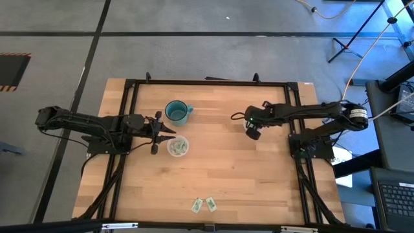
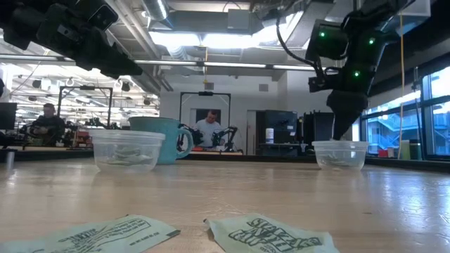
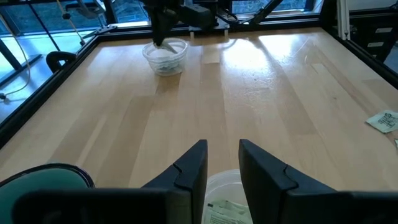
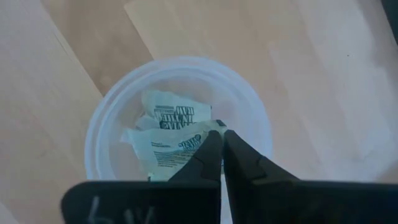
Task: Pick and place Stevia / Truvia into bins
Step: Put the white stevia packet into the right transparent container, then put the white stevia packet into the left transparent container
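Observation:
Two Stevia sachets (image 1: pixel 197 205) (image 1: pixel 211 204) lie flat near the table's near edge, and the low view shows them close up (image 2: pixel 271 235). The left clear cup (image 1: pixel 178 146) holds several sachets. My left gripper (image 3: pixel 222 167) is open and hovers just at this cup's left side; the cup's rim (image 3: pixel 219 180) shows between the fingers. The right clear cup (image 4: pixel 177 134) (image 2: pixel 339 153) also holds sachets. My right gripper (image 4: pixel 222 144) (image 1: pixel 252 131) points down into it, shut on a sachet (image 4: pixel 171 149). My right gripper pinches one sachet by its corner (image 4: pixel 214 129) between the two fingertips, coming from above and pointing down. The rest of the sachet slopes down inside the right cup, over another sachet (image 4: pixel 177 115) on the cup's bottom.
A teal mug (image 1: pixel 176 112) stands just beyond the left cup, toward the far edge. A black frame (image 1: pixel 207 83) borders the table. Bare wood lies between the two cups and down to the two loose sachets. People sit in the room behind (image 2: pixel 209 130).

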